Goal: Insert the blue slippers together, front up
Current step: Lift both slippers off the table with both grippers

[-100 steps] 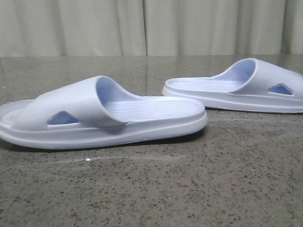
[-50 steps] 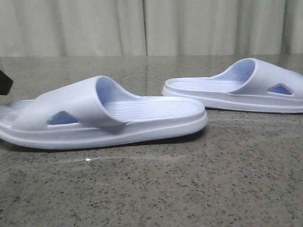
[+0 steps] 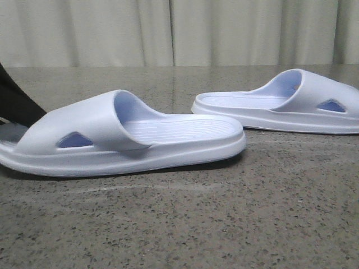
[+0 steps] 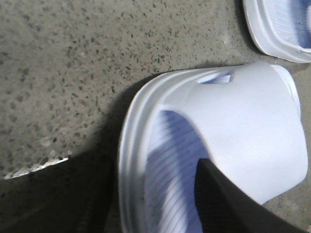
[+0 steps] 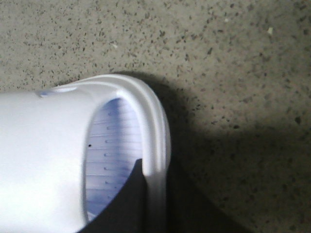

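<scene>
Two pale blue slippers lie sole-down on the speckled table. The near one (image 3: 123,140) has its strap end toward the left, and the far one (image 3: 280,106) has its strap toward the right. My left gripper (image 3: 15,106) shows as a dark shape at the near slipper's strap end. It (image 4: 150,204) is open and straddles that slipper (image 4: 243,126), one finger (image 4: 228,204) over the ribbed footbed, the other outside the rim. My right gripper (image 5: 155,194) is closed narrowly on the strap-end rim of the other slipper (image 5: 43,155), with one finger (image 5: 126,204) on the footbed. It is out of the front view.
The speckled grey stone table (image 3: 224,224) runs back to a pale curtain (image 3: 179,33). An end of the second slipper (image 4: 277,29) shows beyond the first in the left wrist view. Bare tabletop lies in front of and between the slippers.
My left gripper has entered the front view from the left edge and come down behind the near slipper's strap end. Neither slipper has moved.
</scene>
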Motion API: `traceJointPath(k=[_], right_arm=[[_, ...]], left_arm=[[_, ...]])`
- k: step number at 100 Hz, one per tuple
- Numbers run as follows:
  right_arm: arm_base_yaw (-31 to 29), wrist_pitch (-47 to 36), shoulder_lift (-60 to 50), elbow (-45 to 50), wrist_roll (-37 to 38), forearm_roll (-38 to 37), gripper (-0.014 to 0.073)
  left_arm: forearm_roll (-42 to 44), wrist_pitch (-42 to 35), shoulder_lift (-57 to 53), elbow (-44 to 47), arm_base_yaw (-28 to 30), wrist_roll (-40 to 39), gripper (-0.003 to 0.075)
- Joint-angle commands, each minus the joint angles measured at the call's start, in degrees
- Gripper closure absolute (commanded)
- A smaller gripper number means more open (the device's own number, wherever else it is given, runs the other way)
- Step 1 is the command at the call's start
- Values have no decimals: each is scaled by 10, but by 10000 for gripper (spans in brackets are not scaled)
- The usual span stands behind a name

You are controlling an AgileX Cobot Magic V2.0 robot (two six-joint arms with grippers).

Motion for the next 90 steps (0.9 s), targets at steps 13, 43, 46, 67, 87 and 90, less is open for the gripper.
traceJointPath(k=[13,43,46,67,87,90], right_arm=[[-2,9,-14,-15,-13,10,694],[-2,16,-18,-15,-16,34,694],[-2,17,-21,-15,-22,42,694],[-3,33,-57,-23,-38,96,694],[-8,28,-102,-24,-79,176,694],[-8,24,-110,-24,-88,190,694]], left_arm=[[-30,17,-1,-13,-8,7,489],[-25,6,-16,-46,-6,13,705],[-26,-6,-25,-50,-6,13,705],[-26,-110,-78,-70,-6,3,705],[-29,-122,-85,-70,31,-7,705],[-29,-117,-85,-70,44,-7,705]])
